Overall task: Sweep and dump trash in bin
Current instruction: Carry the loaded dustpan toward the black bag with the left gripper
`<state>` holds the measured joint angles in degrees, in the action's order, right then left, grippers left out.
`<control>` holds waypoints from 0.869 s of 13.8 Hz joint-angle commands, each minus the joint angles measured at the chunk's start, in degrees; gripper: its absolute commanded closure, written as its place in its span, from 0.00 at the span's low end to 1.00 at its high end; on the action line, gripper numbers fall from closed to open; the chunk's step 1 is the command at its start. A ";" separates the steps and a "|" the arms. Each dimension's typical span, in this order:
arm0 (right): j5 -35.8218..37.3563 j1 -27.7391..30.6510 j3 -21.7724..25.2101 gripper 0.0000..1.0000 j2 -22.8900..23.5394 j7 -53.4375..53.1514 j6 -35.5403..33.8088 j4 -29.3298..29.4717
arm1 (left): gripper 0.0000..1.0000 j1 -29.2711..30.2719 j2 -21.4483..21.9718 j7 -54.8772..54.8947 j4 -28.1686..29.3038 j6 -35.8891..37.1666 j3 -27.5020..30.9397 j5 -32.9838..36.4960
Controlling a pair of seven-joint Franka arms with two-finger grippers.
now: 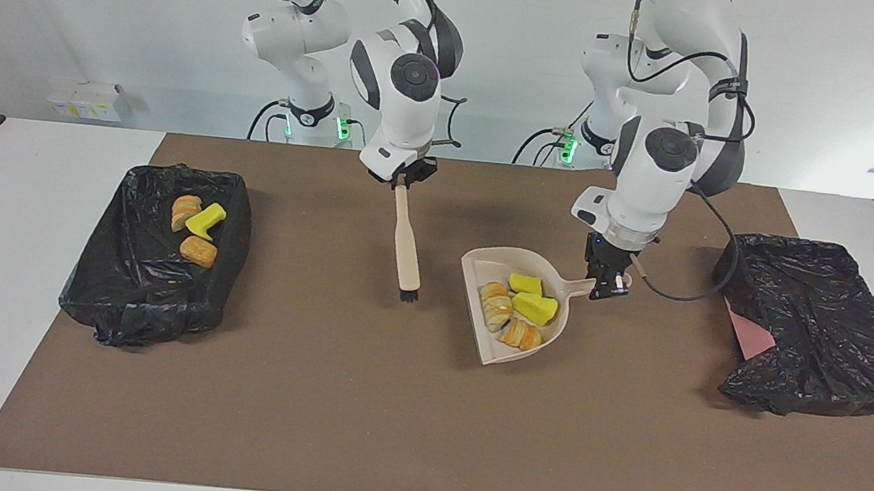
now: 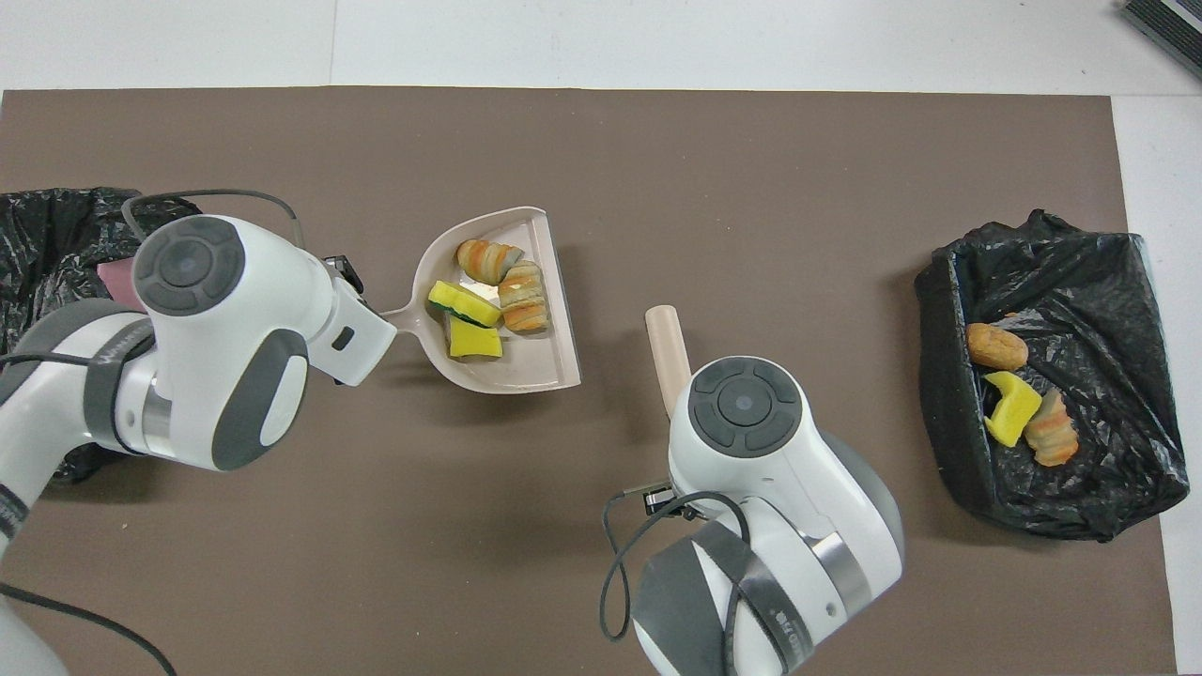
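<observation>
Left end effector (image 1: 609,283) clamped on dustpan (image 1: 514,308) handle, four trash pieces (image 1: 519,306) riding loose inside, raised over the counter (image 1: 423,402); right end effector (image 1: 403,178) gripping brush (image 1: 408,244); tilt en route could spill scraps before the bin (image 1: 817,326).

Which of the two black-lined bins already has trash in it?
The bin at the right arm's end: three scraps lie in it. The bin at the left arm's end shows none.
</observation>
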<state>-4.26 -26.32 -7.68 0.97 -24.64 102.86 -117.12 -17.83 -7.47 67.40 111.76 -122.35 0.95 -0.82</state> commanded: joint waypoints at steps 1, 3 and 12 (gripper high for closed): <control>-2.58 -0.05 -2.51 1.00 -1.67 -6.63 -1.17 -0.38 | 1.00 4.01 0.61 5.80 -5.57 7.54 -0.51 -3.30; -4.69 -0.66 -3.83 1.00 -3.08 -9.80 -0.73 -2.13 | 1.00 7.35 1.66 11.41 -6.99 10.98 -0.16 -4.62; -11.89 -5.50 -3.93 1.00 -9.14 -13.42 0.49 -9.34 | 1.00 24.84 2.46 29.27 -11.30 16.18 0.37 -6.12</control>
<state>-13.54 -32.05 -11.67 -5.05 -37.43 102.41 -123.06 3.04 -4.91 93.16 101.66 -107.89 1.82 -5.69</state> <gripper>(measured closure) 0.736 0.683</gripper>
